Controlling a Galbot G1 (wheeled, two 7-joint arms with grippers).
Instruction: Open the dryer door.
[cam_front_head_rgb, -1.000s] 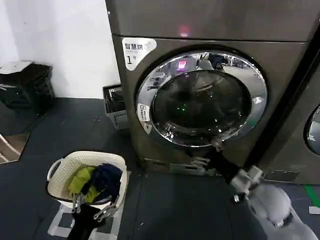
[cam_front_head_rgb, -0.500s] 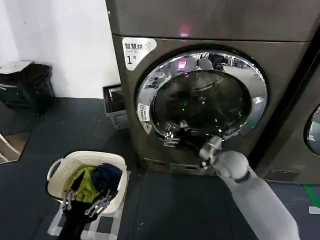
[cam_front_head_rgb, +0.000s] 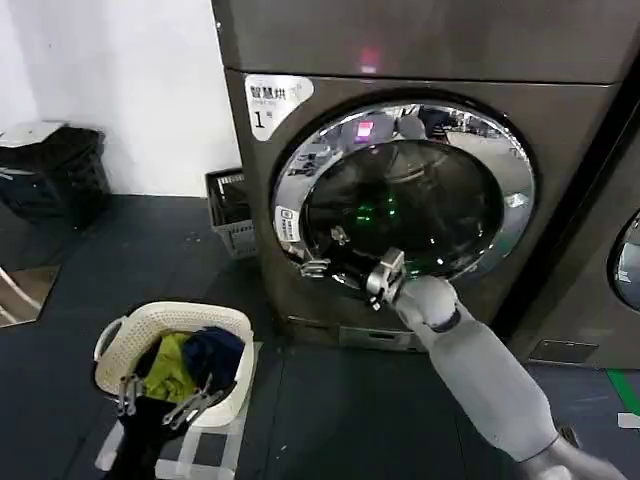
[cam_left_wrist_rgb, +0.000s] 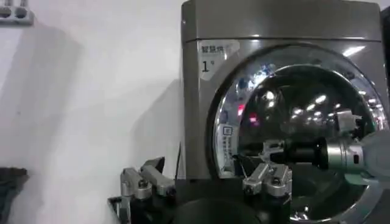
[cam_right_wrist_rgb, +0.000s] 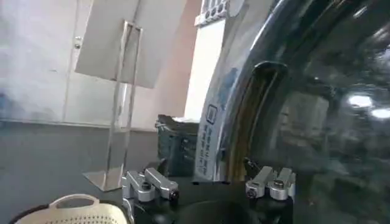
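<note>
The dryer (cam_front_head_rgb: 420, 170) stands against the wall, its dryer door (cam_front_head_rgb: 403, 198) set in the front face. A neighbouring machine (cam_front_head_rgb: 610, 250) stands just to its right. To the dryer's left, against the wall, sits a small crate (cam_front_head_rgb: 230, 212), and farther left a bin (cam_front_head_rgb: 52, 170). On the floor before the dryer, to its left, stands a laundry basket (cam_front_head_rgb: 115, 345) with clothes (cam_front_head_rgb: 190, 360) in it. The left gripper (cam_front_head_rgb: 165, 402) hangs over the basket's near rim. The right gripper (cam_front_head_rgb: 325, 255) is before the door's lower left rim.
</note>
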